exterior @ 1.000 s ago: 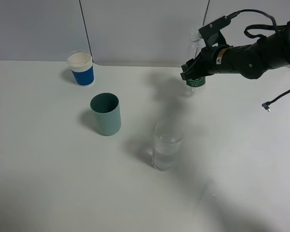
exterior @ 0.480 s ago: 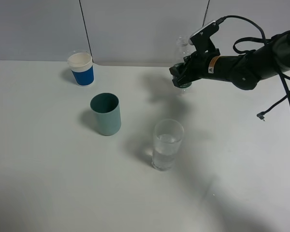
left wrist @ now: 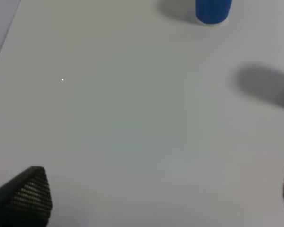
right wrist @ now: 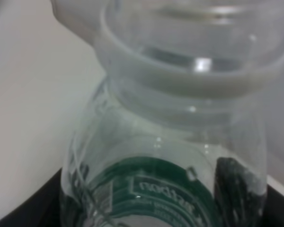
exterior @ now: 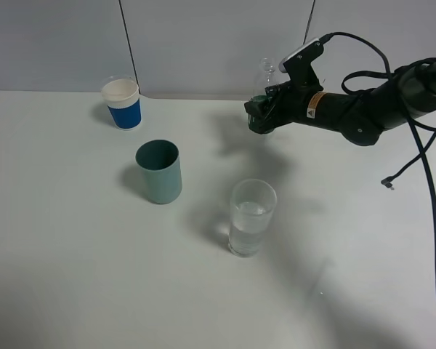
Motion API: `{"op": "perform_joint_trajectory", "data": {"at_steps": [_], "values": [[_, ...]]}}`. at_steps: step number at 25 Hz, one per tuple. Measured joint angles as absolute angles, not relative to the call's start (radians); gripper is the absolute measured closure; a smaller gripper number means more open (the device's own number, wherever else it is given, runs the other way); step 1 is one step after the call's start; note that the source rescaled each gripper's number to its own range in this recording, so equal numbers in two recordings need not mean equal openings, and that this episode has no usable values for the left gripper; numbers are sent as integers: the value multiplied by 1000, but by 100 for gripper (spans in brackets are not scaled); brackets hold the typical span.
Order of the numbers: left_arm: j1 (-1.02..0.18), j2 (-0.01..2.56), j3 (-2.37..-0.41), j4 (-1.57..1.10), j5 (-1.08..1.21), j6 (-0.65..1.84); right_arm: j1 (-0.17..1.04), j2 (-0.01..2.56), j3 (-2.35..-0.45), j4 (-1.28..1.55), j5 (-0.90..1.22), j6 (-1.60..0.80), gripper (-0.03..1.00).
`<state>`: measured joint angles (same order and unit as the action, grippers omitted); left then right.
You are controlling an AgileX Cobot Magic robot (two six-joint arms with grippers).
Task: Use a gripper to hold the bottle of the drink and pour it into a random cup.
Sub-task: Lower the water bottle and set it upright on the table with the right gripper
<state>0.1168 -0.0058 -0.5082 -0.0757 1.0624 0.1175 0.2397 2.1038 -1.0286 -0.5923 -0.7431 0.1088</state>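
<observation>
Exterior high view shows the right gripper (exterior: 260,116) up in the air near the far edge of the tabletop (exterior: 73,276). Its fingers are closed around the bottle (exterior: 263,91), which stands nearly upright, off the tabletop. The glass cup (exterior: 251,217) sits near the middle with some clear liquid in it. A teal cup (exterior: 159,171) and a blue cup (exterior: 122,103) stand further left. Left wrist view shows the left gripper's fingers (left wrist: 26,194) spread wide, holding nothing.
</observation>
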Motion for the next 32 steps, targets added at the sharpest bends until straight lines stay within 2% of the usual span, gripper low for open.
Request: {"op": "perform_joint_trajectory", "data": {"at_steps": [10, 29, 30, 32], "values": [[117, -6, -508, -76, 1062, 117, 240, 2104, -1029, -594, -707, 196, 94], [117, -6, -508, -76, 1062, 117, 240, 2109, -1029, -612, -656, 199, 94], [117, -6, -508, -76, 1062, 117, 240, 2109, -1029, -612, -656, 199, 89], [117, -6, -508, -76, 1062, 117, 240, 2109, -1029, -616, -652, 199, 63]]}}
